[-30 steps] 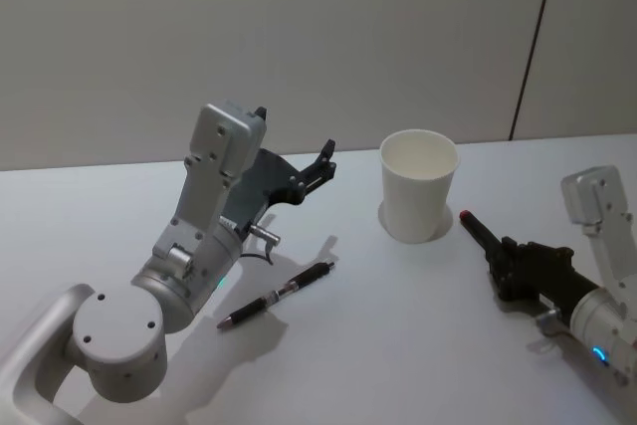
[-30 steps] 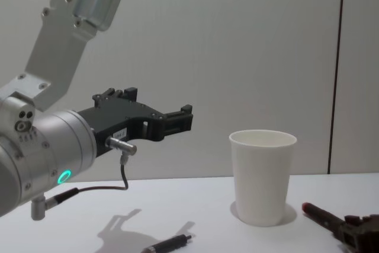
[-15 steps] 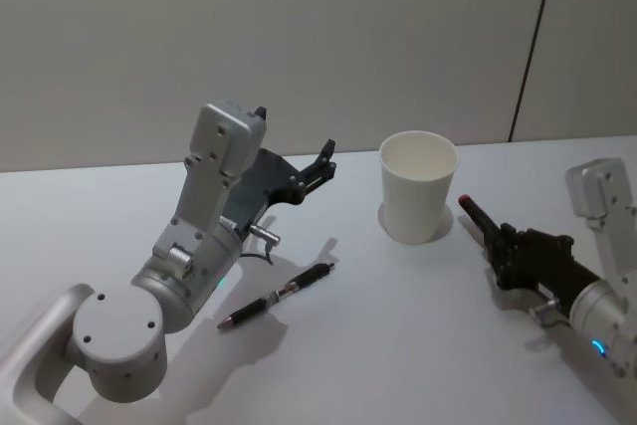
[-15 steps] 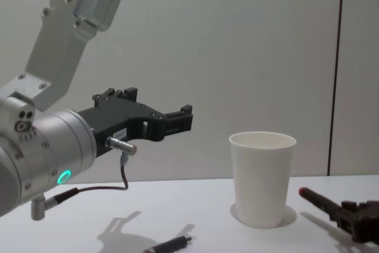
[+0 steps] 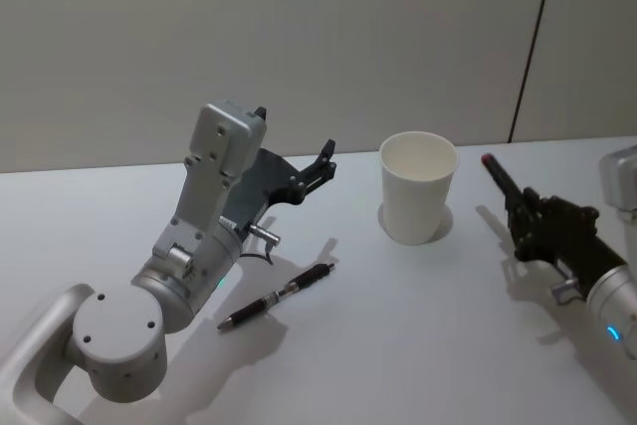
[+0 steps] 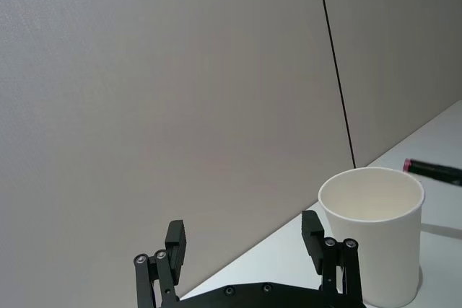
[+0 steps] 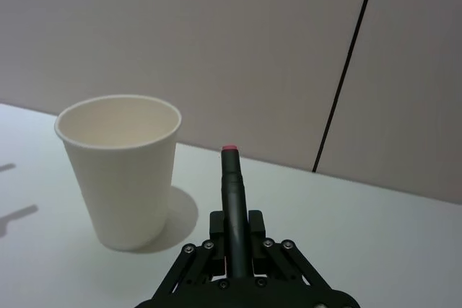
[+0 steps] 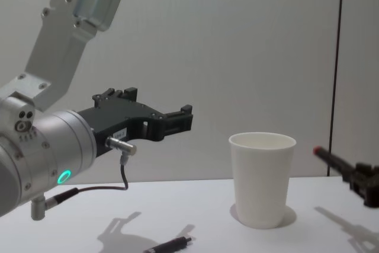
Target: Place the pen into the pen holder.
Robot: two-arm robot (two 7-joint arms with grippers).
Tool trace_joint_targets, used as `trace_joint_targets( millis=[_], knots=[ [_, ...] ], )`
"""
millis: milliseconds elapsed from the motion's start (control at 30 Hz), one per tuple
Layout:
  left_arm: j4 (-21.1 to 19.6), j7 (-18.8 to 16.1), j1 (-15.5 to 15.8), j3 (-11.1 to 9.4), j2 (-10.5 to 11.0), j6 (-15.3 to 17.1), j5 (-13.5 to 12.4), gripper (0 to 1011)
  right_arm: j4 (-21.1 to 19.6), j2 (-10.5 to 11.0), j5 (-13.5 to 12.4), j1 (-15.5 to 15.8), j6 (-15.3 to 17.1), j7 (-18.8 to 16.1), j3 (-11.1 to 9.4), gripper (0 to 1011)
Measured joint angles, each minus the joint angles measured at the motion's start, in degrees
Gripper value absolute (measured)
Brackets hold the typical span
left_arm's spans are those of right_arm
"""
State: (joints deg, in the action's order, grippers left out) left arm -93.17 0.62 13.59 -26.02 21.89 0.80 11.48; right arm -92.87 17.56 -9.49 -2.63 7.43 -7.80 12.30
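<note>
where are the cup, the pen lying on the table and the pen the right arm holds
cup [image 5: 416, 208]: head view, on its outer wall
pen on the table [image 5: 276, 296]: head view, middle of its barrel
held pen [image 7: 232, 196]: right wrist view, barrel below the red tip

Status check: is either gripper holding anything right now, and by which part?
The right gripper is shut on a red-tipped pen, clamping the end opposite the red tip. The left gripper is open, holding nothing.
</note>
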Motion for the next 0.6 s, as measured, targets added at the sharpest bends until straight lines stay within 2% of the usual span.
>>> trace_joint_targets(
  millis=[233,367,600],
  knots=[
    [0.00,0.00,0.00,0.00,0.00,0.00,0.00,1001,-0.46,0.19,0.29,0.14,-5.64,1.70,-0.64,187],
    [0.00,0.00,0.00,0.00,0.00,0.00,0.00,1001,-0.47,0.15,0.41,-0.18,-7.80,2.00,-0.88,187],
    [0.00,0.00,0.00,0.00,0.00,0.00,0.00,1001,1.00,-0.71,0.92,-2.59,-13.60,1.45,-1.12,187]
  ],
)
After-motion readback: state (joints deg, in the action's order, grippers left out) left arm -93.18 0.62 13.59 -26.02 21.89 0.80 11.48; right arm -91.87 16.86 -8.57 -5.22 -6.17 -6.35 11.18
